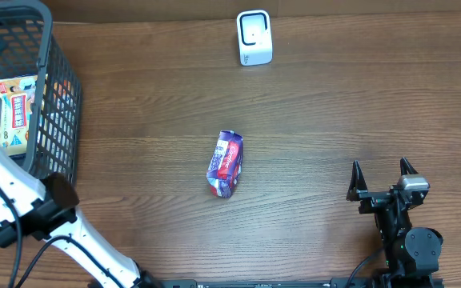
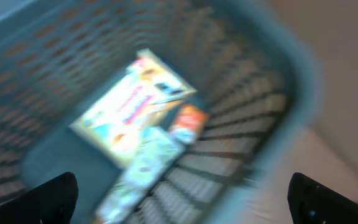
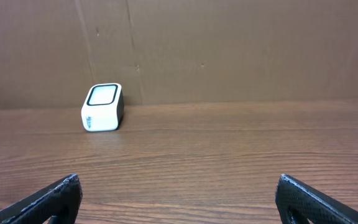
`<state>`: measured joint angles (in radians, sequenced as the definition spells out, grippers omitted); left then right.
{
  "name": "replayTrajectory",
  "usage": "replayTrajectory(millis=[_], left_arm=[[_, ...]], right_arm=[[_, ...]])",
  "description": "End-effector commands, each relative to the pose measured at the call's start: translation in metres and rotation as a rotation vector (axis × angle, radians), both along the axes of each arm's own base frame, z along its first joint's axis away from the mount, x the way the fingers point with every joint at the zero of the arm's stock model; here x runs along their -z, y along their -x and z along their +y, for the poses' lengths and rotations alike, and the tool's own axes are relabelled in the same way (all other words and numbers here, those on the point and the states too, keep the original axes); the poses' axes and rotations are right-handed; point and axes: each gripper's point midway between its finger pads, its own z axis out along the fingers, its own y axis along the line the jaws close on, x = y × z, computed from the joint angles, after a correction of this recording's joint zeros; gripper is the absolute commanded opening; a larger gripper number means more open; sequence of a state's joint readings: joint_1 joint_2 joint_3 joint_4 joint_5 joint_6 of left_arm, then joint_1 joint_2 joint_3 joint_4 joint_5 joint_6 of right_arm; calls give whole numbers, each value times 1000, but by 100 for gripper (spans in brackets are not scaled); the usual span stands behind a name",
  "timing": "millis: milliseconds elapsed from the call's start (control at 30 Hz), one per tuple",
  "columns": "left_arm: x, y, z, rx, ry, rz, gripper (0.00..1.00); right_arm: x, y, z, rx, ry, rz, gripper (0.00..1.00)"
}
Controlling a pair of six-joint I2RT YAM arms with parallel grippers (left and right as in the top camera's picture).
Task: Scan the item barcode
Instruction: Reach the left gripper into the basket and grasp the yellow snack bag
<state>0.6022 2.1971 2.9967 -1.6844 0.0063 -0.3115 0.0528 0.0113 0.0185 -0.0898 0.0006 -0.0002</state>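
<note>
The left arm is slanting toward the far left, its left gripper hanging with jaws spread wide. The right gripper is sitting near the front edge, jaws equally wide, gripping nothing.

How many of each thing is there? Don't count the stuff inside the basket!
Basket: 1
Scanner: 1
Snack packet: 1
Robot arms: 2 (left arm, right arm)
Total: 5
</note>
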Motion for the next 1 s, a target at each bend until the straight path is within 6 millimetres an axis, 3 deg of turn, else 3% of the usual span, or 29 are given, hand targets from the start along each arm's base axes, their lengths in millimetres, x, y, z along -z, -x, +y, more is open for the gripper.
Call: replayTrajectory(millis=[0, 333, 633, 967], left_arm=[[22, 21, 28, -106, -88, 172, 100], [119, -4, 48, -13, -36, 361, 100], [173, -30, 63, 221, -143, 433, 100], [218, -43, 72, 249, -176, 425, 100]], right_arm=[[2, 0, -2, 9, 5, -3, 100], [2, 0, -2, 9, 5, -3, 100], [2, 0, -2, 9, 5, -3, 100], [2, 0, -2, 9, 5, -3, 100]])
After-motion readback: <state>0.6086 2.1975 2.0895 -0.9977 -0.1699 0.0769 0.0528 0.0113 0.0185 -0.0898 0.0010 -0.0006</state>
